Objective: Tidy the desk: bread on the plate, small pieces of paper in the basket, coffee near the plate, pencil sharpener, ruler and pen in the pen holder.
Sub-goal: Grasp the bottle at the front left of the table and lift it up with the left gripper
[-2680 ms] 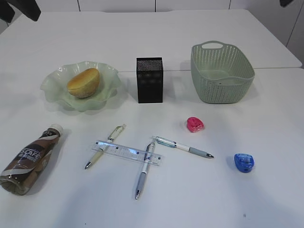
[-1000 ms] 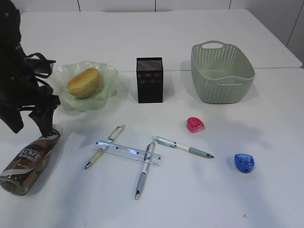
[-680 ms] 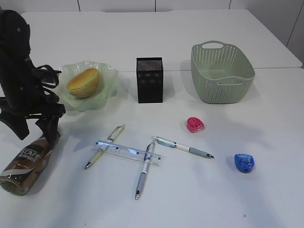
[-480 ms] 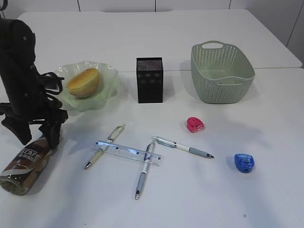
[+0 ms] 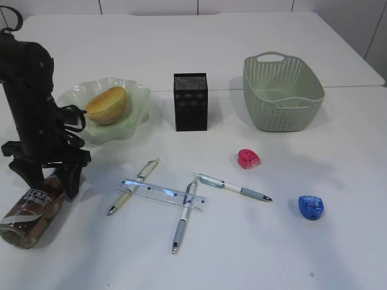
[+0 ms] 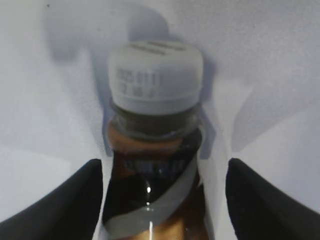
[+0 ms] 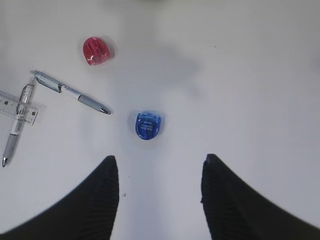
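The coffee bottle (image 5: 30,214) lies on its side at the front left, white cap (image 6: 155,75) toward the plate. My left gripper (image 5: 51,181) is open and straddles the bottle's neck (image 6: 155,150), with a gap at each finger. Bread (image 5: 106,104) sits on the green plate (image 5: 138,96). A clear ruler (image 5: 163,193) lies across two pens (image 5: 134,185) (image 5: 183,216); a third pen (image 5: 233,186) lies to their right. The pink sharpener (image 5: 248,158) and the blue sharpener (image 5: 311,206) lie on the table. My right gripper (image 7: 160,165) is open high above the blue sharpener (image 7: 148,125). No paper pieces show.
The black mesh pen holder (image 5: 190,101) stands upright at the back centre. The green basket (image 5: 283,90) stands at the back right. The right wrist view also shows the pink sharpener (image 7: 95,50), a pen (image 7: 70,92) and the ruler's end (image 7: 20,107).
My left arm came in from the upper left and dropped toward the bottle; its open fingers now straddle the neck. The bottle and the other things have not moved.
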Available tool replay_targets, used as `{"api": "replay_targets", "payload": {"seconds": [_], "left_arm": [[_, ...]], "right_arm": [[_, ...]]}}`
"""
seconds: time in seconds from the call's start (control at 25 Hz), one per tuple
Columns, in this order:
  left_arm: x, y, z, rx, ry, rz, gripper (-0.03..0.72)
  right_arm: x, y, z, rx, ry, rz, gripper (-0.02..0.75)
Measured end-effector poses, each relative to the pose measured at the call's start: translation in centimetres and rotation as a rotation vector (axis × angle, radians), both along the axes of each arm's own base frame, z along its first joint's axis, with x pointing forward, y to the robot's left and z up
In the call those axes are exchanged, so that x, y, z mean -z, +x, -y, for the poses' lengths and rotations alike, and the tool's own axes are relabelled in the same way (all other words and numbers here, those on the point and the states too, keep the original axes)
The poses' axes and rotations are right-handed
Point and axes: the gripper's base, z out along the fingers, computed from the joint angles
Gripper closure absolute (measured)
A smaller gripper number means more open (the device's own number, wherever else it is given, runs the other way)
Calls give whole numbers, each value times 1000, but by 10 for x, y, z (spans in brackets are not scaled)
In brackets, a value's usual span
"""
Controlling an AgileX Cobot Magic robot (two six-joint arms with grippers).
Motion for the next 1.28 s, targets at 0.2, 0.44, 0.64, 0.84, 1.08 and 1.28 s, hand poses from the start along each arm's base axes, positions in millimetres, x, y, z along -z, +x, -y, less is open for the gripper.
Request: {"api": "replay_targets", "payload": {"seconds": [0.2, 0.44, 0.64, 0.84, 1.08, 1.28], "left_arm": [[9, 0, 0, 0, 4, -23, 148], [16, 0, 0, 0, 7, -38, 155], [16, 0, 0, 2, 11, -37, 270], [16, 0, 0, 2, 11, -40, 401], [15, -1, -1, 4, 18, -56, 412], [15, -3, -2, 6, 25, -74, 414]], "right_arm": [[0, 0, 0, 0, 0, 0, 312], [0, 0, 0, 0, 0, 0, 312], [0, 0, 0, 0, 0, 0, 312], [0, 0, 0, 0, 0, 0, 312], [0, 0, 0, 0, 0, 0, 312], [0, 0, 0, 0, 0, 0, 312]]}}
